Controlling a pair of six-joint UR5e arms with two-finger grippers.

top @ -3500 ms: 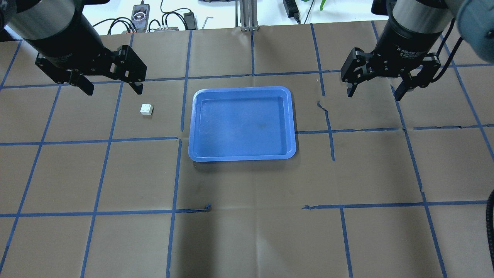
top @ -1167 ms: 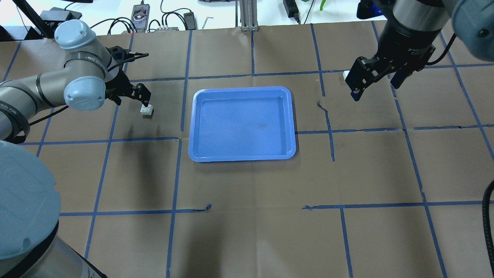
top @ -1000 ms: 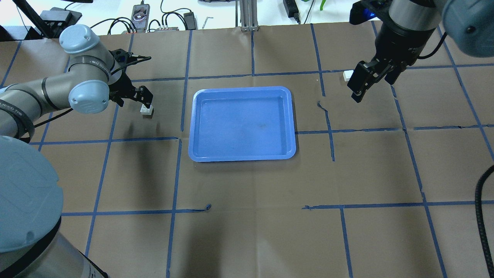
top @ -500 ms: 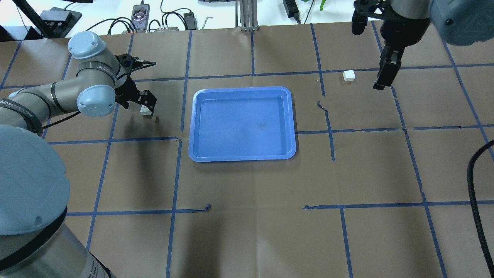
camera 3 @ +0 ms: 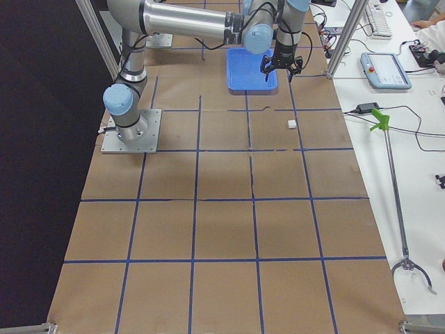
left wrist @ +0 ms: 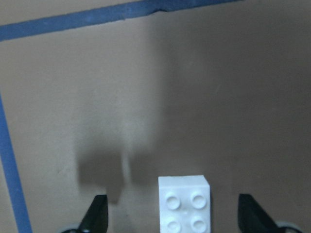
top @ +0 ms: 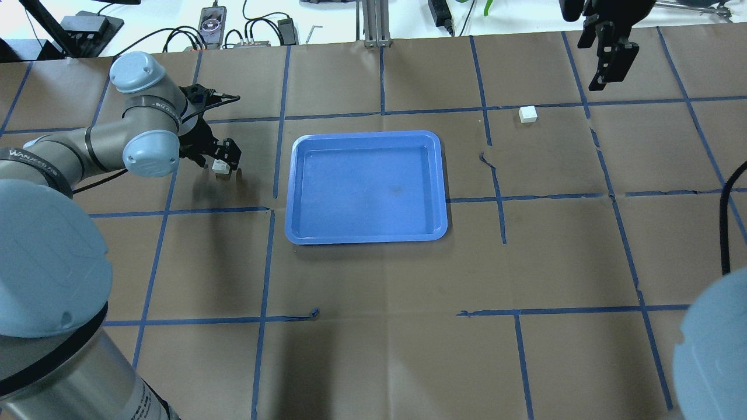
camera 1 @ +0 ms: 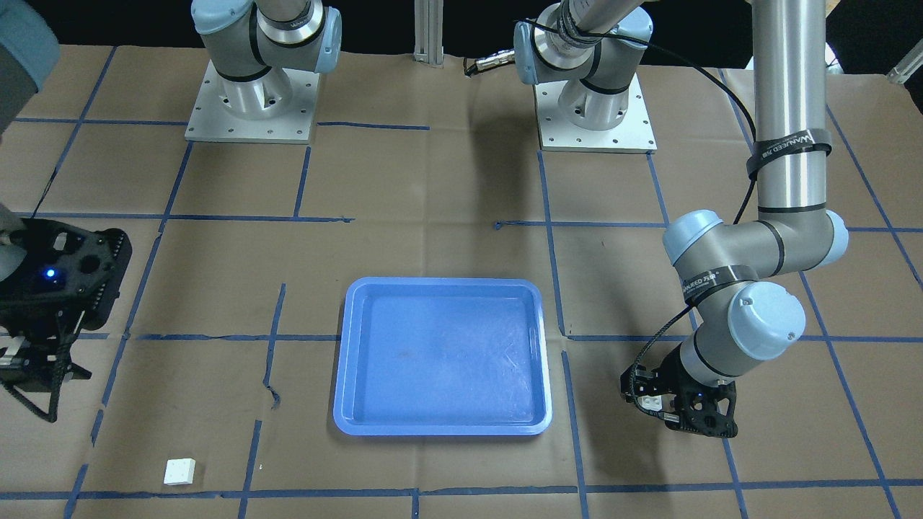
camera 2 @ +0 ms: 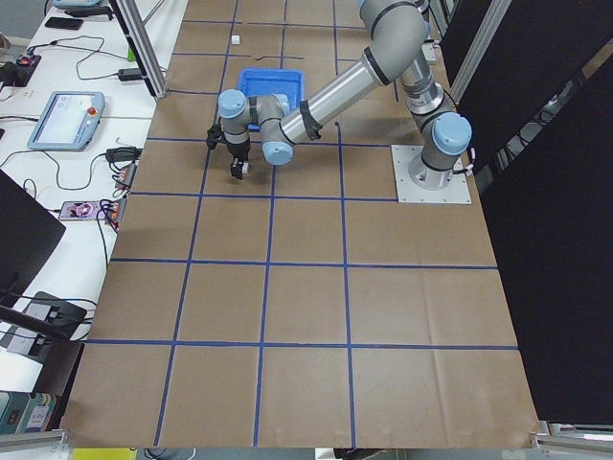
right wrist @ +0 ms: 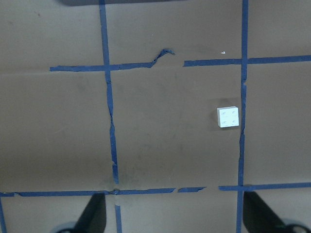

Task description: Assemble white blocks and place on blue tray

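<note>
One white block (top: 220,167) lies on the paper left of the blue tray (top: 362,186). My left gripper (top: 221,167) is down at it and open, with a finger on each side. In the left wrist view the block (left wrist: 185,204) sits studs up between the spread fingertips (left wrist: 97,216), with gaps on both sides. The second white block (top: 528,114) lies right of the tray and also shows in the front view (camera 1: 179,471). My right gripper (right wrist: 177,221) is open and empty, high above the table, with that block (right wrist: 228,117) below it.
The tray (camera 1: 440,353) holds nothing. Blue tape lines grid the brown paper. Cables and devices (top: 213,23) lie along the far table edge. The two arm bases (camera 1: 252,101) stand on the robot's side of the table.
My left gripper came down and now straddles the left block. My right gripper swung toward the far right corner, which uncovered the second block.
</note>
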